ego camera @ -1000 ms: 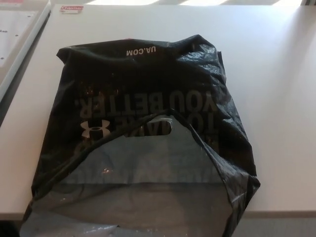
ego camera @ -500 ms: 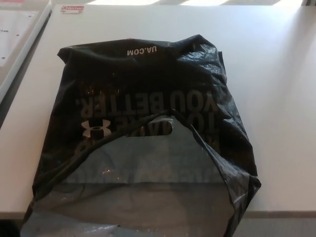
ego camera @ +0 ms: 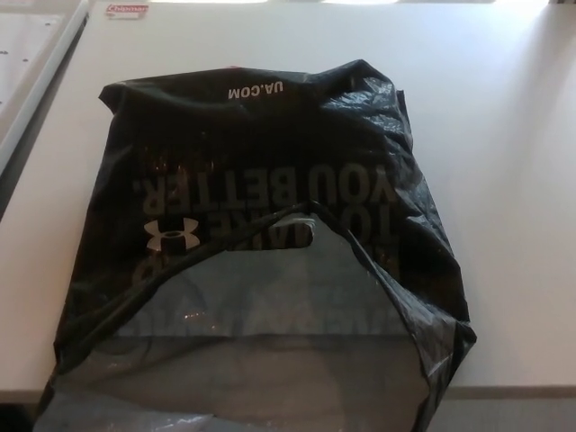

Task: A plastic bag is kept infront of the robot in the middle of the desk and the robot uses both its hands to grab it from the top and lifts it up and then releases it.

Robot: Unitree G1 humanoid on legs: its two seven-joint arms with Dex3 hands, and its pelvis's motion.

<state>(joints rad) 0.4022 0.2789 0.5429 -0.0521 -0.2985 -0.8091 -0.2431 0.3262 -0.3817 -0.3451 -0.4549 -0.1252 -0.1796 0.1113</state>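
A black plastic bag (ego camera: 270,180) lies in the middle of the white desk (ego camera: 504,180), its far end flat on the surface and its near, open end hanging over the near edge toward the camera. The printing on it reads upside down from this view: "UA.COM" in white near the far edge, large dull letters across the middle, and a white logo (ego camera: 172,234) on the left side. A cut-out handle hole (ego camera: 297,232) shows at the centre, where the top layer of the mouth folds back. Through the open mouth the inside looks greyish and semi-transparent. The right side of the bag is crumpled and glossy, catching light.

Neither the left hand nor the right hand appears anywhere in view, so nothing grasps the bag and it rests on its own.

At the far left a pale sheet (ego camera: 27,54) with small dots lies beside the desk edge, and a small white card with red print (ego camera: 128,10) sits at the far edge
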